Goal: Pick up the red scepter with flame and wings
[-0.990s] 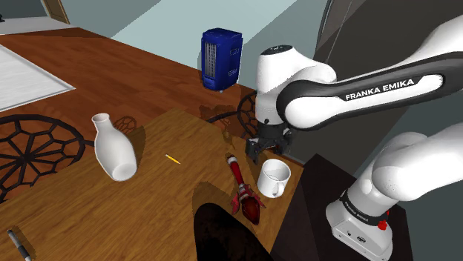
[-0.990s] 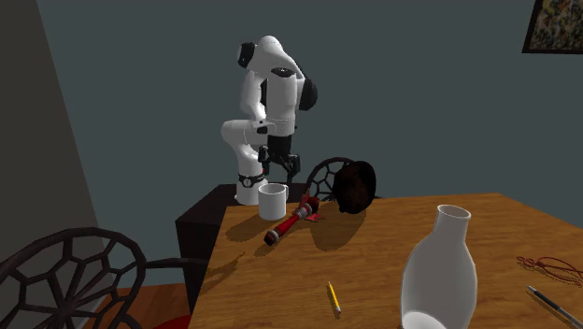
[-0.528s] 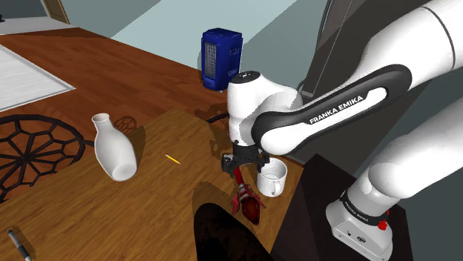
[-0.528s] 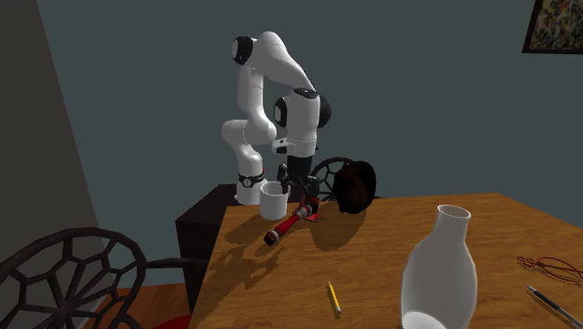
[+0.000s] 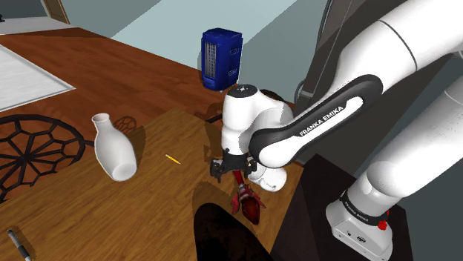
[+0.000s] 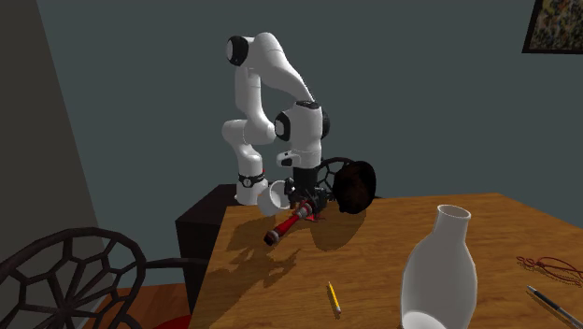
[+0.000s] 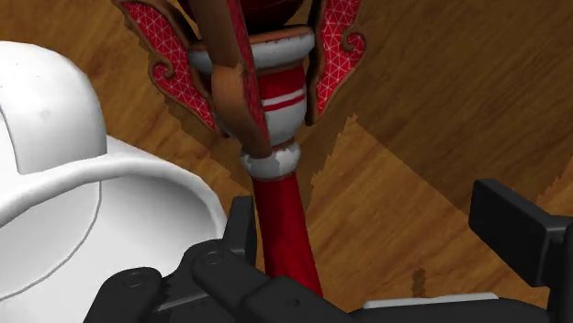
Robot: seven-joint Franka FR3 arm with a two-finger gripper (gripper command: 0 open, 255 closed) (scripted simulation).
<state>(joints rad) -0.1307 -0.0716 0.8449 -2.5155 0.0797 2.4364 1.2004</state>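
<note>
gripper [image 5: 233, 170] has dropped since half a second ago, down over the red scepter [image 5: 249, 202].
its fingers [image 7: 514, 229] stand wide apart with the red shaft between them, near one finger and well clear of the other, not clasped. the red scepter lies flat on the wooden table [image 5: 148, 204], near the edge by the stand, a white mug [image 7: 73, 211] just beside it.

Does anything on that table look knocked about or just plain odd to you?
Yes, the white mug looks odd: it seems to lean over rather than stand upright, and it is pressed close against the black gripper. The open gripper straddles the red scepter, which lies flat on the table.
</note>
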